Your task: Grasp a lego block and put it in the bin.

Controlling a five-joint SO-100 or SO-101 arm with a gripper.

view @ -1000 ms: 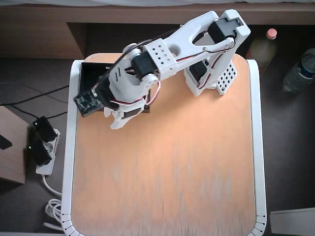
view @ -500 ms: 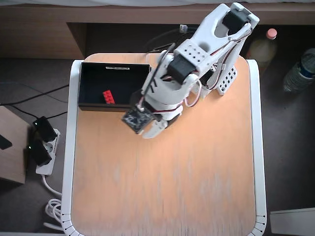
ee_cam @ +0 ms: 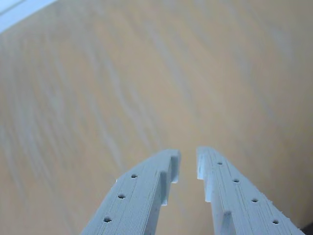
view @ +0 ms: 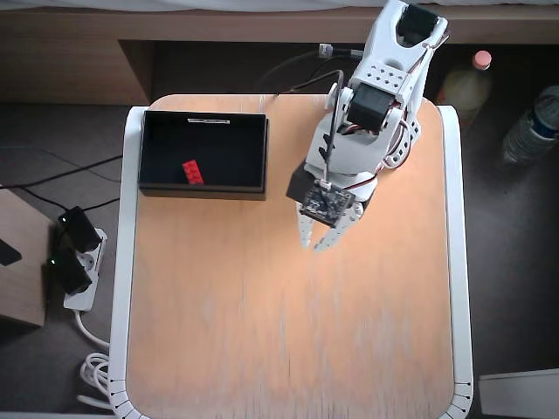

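Count: 1 table, 1 arm, 1 bin, 1 lego block.

Table: light wood top with a white rim, seen from overhead; the wrist view shows bare wood grain and a bit of the rim at the upper left.

Arm: white, base at the table's far edge right of centre in the overhead view, reaching toward the table middle. Gripper sits over open wood, well apart from the bin. In the wrist view its 2 pale fingers converge to a narrow gap at the tips with nothing between them, so jaws nearly closed and empty.

Bin: black rectangular tray at the table's far-left corner in the overhead view, long axis running left-right, pale label strip on the far rim.

Lego block: red, lying inside the bin on the floor, left of centre, toward the near wall. Long axis is tilted diagonally, running from upper left to lower right in the overhead view.

Around: 2 bottles on the floor off the table's right side, 1 power strip with plugs on the left floor, cables behind the arm. Nothing lies on the wood between gripper and bin.
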